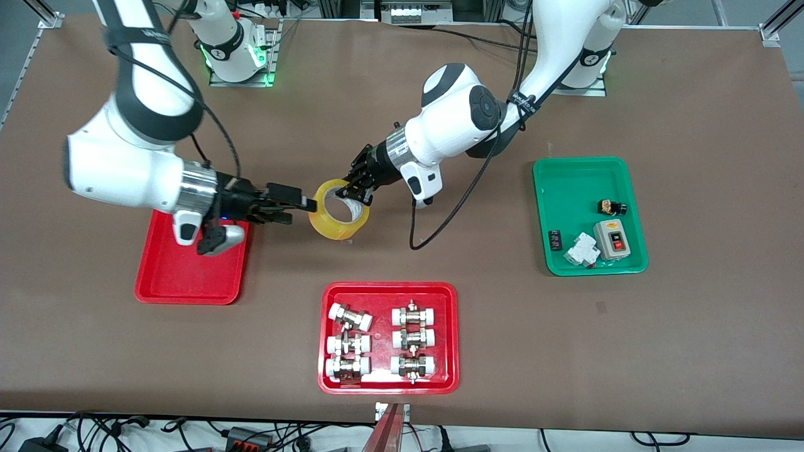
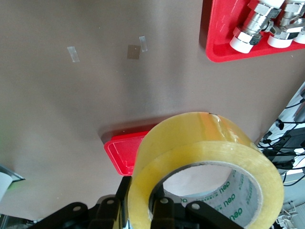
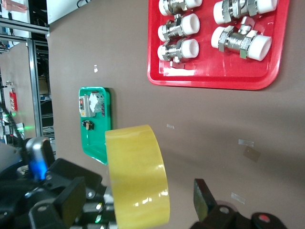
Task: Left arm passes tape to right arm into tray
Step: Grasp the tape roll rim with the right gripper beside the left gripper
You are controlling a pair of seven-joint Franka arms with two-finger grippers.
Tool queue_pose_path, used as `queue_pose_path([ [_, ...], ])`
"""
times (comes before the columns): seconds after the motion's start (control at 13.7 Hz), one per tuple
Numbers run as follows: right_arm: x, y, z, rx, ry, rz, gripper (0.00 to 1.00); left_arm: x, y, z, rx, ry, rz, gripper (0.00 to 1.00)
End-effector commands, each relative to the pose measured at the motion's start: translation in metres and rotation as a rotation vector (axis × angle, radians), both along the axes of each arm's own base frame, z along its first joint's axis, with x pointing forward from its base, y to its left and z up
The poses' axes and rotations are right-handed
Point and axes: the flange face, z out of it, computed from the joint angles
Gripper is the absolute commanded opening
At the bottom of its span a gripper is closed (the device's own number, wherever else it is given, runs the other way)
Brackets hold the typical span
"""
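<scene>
The tape [image 1: 339, 216], a translucent yellow roll, hangs in the air above the table's middle. My left gripper [image 1: 355, 191] is shut on its wall, one finger inside the core and one outside, as the left wrist view [image 2: 140, 183] shows. My right gripper [image 1: 301, 204] is open, its fingers either side of the tape [image 3: 136, 176] with gaps and no touch. The plain red tray [image 1: 188, 276] lies under my right wrist toward the right arm's end. A corner of the tray [image 2: 121, 152] shows past the tape [image 2: 205, 138].
A red tray with white-capped metal fittings [image 1: 383, 314] lies nearer the front camera than the tape, and shows in both wrist views [image 2: 219, 47] [image 3: 209, 81]. A green tray [image 1: 565, 188] with small electrical parts sits toward the left arm's end.
</scene>
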Motion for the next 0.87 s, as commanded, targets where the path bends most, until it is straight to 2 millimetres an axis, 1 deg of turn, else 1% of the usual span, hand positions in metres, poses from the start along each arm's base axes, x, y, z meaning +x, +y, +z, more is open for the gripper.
queue_pose_path([
  [0.0, 0.003, 0.015, -0.003, 0.015, -0.008, -0.012, 1.00, 0.005, -0.008, 0.008, -0.014, 0.005, 0.020, 0.04],
  [0.07, 0.003, 0.018, -0.008, 0.014, -0.002, -0.008, 1.00, 0.004, -0.008, 0.007, -0.013, 0.004, 0.019, 0.05],
  [0.22, 0.004, 0.018, -0.007, 0.013, -0.012, 0.002, 1.00, 0.005, -0.007, 0.007, -0.014, 0.005, 0.021, 0.05],
  [0.29, 0.006, 0.016, -0.003, 0.011, -0.022, 0.006, 0.59, 0.004, -0.008, 0.007, -0.014, 0.005, 0.019, 0.05],
  [0.36, 0.007, 0.016, 0.000, 0.011, -0.028, 0.005, 0.31, 0.005, -0.008, 0.006, -0.013, 0.006, 0.019, 0.05],
  [0.44, 0.009, 0.013, 0.003, 0.012, -0.032, 0.003, 0.13, 0.005, -0.007, 0.007, -0.014, 0.005, 0.021, 0.05],
  [0.51, 0.010, 0.012, 0.005, 0.012, -0.038, 0.004, 0.00, 0.005, -0.007, 0.006, -0.013, 0.007, 0.022, 0.05],
  [0.8, 0.013, 0.010, 0.003, 0.011, -0.039, 0.004, 0.00, 0.006, -0.006, 0.006, -0.014, 0.009, 0.024, 0.06],
])
